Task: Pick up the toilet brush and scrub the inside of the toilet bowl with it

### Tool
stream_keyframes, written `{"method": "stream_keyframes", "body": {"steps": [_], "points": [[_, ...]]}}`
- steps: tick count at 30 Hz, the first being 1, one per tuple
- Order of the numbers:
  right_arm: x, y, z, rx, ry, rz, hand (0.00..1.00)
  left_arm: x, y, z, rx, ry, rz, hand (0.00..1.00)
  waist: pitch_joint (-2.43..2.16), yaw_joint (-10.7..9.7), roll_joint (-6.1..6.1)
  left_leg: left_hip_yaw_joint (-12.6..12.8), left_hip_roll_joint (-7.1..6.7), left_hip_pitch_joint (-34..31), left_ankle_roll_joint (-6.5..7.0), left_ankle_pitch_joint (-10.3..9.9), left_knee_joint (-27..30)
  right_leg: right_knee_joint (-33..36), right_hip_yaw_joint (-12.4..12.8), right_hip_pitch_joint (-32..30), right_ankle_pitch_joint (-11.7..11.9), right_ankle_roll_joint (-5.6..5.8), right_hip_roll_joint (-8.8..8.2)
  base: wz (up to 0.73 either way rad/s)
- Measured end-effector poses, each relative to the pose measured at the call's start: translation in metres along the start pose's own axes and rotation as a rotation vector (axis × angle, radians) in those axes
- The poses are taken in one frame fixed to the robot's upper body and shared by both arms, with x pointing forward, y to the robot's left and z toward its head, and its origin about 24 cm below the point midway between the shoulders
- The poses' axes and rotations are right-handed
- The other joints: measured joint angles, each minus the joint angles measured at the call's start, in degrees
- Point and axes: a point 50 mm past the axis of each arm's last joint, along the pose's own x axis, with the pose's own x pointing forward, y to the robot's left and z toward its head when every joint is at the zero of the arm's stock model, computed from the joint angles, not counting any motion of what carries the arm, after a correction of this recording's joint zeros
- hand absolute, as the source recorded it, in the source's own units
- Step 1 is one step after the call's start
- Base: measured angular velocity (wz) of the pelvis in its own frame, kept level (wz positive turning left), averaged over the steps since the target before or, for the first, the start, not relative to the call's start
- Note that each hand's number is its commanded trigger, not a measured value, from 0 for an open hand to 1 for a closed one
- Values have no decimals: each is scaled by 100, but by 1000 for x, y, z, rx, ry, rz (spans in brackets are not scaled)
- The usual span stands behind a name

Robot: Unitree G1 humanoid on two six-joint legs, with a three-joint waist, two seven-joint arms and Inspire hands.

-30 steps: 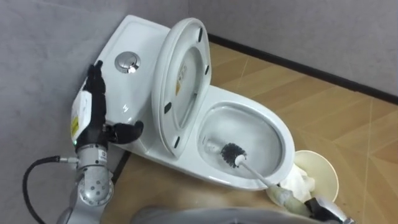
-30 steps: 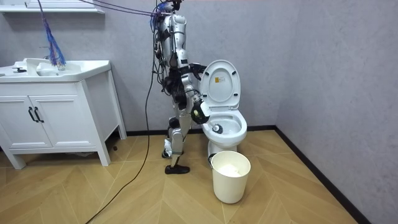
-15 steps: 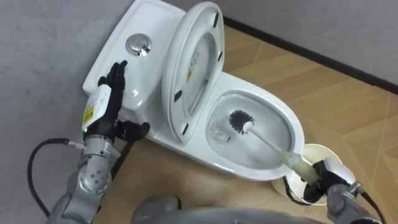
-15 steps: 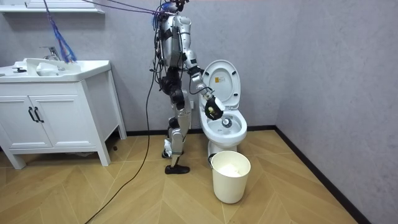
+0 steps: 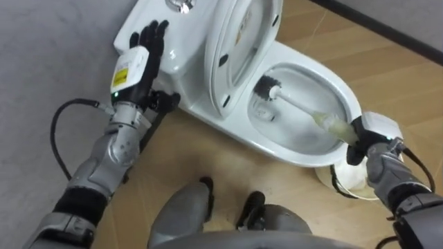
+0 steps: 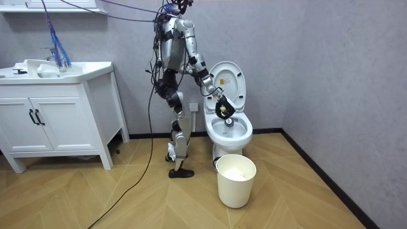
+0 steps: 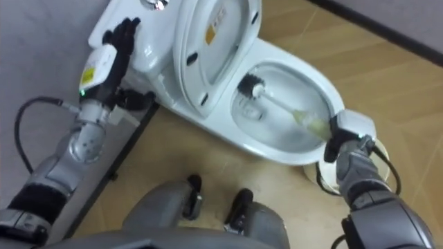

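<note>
Gripping brush (image 5: 299, 108) in bowl (image 5: 317, 81), right hand (image 5: 370, 136)

eyes: head-mounted, looking down, close | room: far, side-on | shared: toilet (image 5: 266, 137)

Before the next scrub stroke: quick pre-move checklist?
1. Right hand curled round the toilet brush handle: ok.
2. Bristle head inside the toilet bowl: ok.
3. Seat and lid raised, off the stroke path: ok.
4. Left hand flat on the tank, fingers straight: ok.
5. Waste bin clearance under the right wrist: cannot tell.
</note>
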Motion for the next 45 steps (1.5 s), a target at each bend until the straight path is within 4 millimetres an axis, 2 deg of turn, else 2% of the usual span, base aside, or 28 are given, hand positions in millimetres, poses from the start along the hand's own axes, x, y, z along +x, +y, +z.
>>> {"method": "stream_keyframes", "body": {"steps": [3, 5, 8, 11, 18, 23, 28, 36, 41, 43, 45], "points": [[5, -17, -2, -34, 7, -45, 100, 7, 3, 5, 35, -22, 33, 0, 11, 6, 86, 14, -8, -308, -5, 82, 49, 84, 9, -327, 75, -23, -16, -3], [7, -25, -3, -93, 4, -68, 100, 10, 5, 7, 76, -37, 50, 0, 21, 15, 185, 15, -12, -499, -7, 126, 81, 117, 8, -525, 111, -34, -20, -2], [7, -23, 2, -185, -19, -40, 100, 13, 5, 9, 138, -51, 62, 0, 30, 33, 264, 39, -41, -667, -7, 185, 82, 331, 13, -750, 84, -57, -97, 3], [7, -24, -1, -193, 2, -44, 100, 13, 4, 11, 151, -54, 87, 0, 27, 14, 290, 25, -103, -800, -18, 215, 84, 514, 7, -938, -6, -76, -184, 10], [10, -32, -3, -199, 57, -54, 100, 12, 0, 15, 183, -50, 134, 0, -1, 35, 472, 58, -109, -1048, -22, 219, 116, 600, 32, -1242, -27, -92, -211, -1], [9, -29, -8, -149, 94, -30, 100, 9, -3, 16, 247, -43, 150, 0, -24, 12, 591, 64, -111, -1166, -21, 219, 121, 627, 36, -1367, -27, -94, -217, 0], [6, -20, -15, -64, 130, 12, 100, 5, -3, 16, 267, -17, 196, 0, -37, -66, 628, 92, -125, -1267, -13, 225, 121, 697, 33, -1502, -54, -98, -292, 0], [5, -17, -16, -63, 128, 14, 100, 1, -7, 14, 292, 5, 215, 0, -50, -116, 691, 160, -125, -1260, 4, 222, 167, 730, 49, -1519, -66, -78, -290, 0], [10, -31, -6, -32, 108, -33, 100, 1, -7, 16, 290, 9, 219, 0, -48, -17, 687, 348, -116, -1368, 27, 207, 253, 950, 240, -1753, -100, -82, -320, -12], [11, -34, -3, 35, 111, -41, 100, 3, -4, 16, 277, 7, 231, 0, -24, -36, 632, 393, -129, -1423, 27, 207, 290, 1125, 323, -1890, -161, -88, -399, 0], [16, -46, 3, 87, 105, -68, 100, 6, 2, 15, 272, 13, 263, 0, -10, -39, 600, 476, -124, -1551, 34, 202, 376, 1223, 364, -2055, -196, -105, -415, -10]]}}
